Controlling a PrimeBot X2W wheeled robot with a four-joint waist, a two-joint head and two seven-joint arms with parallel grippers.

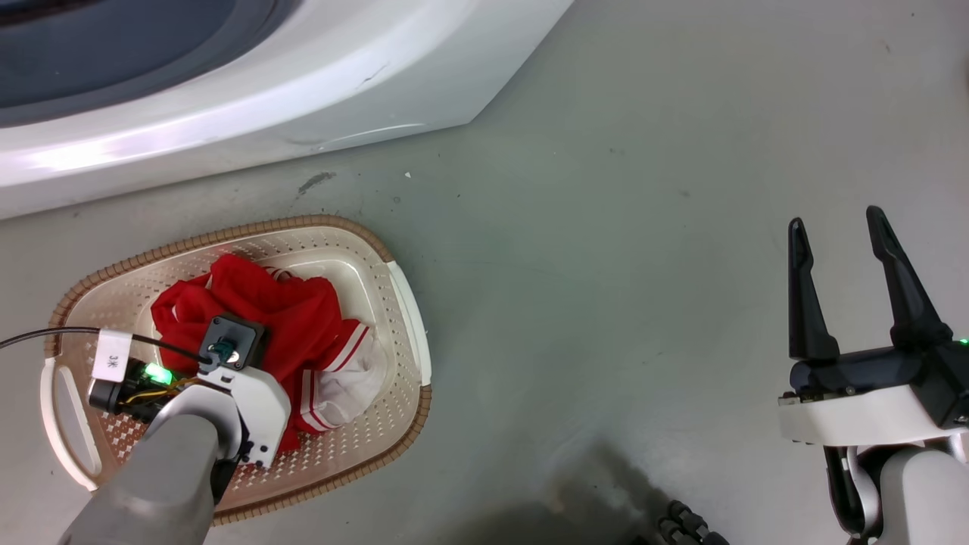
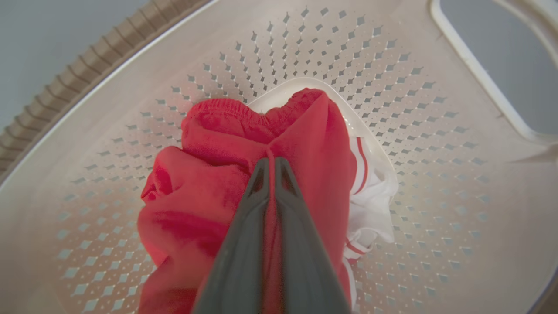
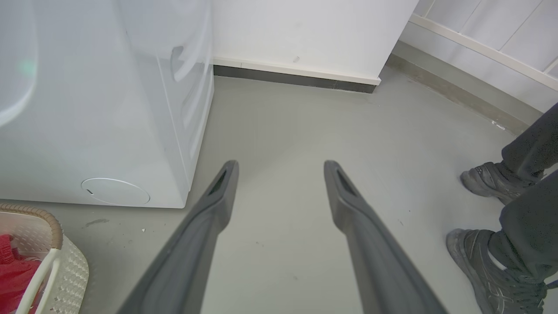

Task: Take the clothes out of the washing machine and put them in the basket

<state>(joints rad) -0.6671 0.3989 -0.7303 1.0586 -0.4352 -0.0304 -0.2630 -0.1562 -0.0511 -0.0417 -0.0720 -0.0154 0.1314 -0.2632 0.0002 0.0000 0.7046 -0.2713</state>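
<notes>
At the bottom middle of the left wrist view, the left tool (image 2: 271,162), two long dark grey fingers, is clenched on the clothes (image 2: 205,192), a crumpled heap of red fabric garments. A thin ridge of red cloth is pinched between the fingers right up to their tips. The heap shows a gathered elastic band along its top edge, and white lining with white and red striped trim spills out on its right side. It lies on the bottom of the cream perforated plastic basket (image 2: 392,65), a rounded-rectangular laundry basket with a brown woven-look rim and white side handles. In the head view the basket sits at the lower left of the frame on the smooth grey floor (image 1: 606,250). There the pale grey left forearm rises from the bottom left corner, and its white wrist housing, with a green light and a black cable carrying a white tag, hangs over the red heap. At the lower right of that frame the right tool (image 1: 835,219) is released, its two dark fingers spread wide and pointing up over the floor, well apart from the basket. Beyond the basket's far rim, the large white washing machine (image 1: 318,98) runs across the upper left, with its grey rubber door ring in the top left corner. At the right edge of the right wrist view a person's dark shoes (image 3: 486,183) and dark trouser legs stand on the floor. Farthest back, at the top of that view, is a white wall (image 3: 305,30) with a dark skirting strip.
</notes>
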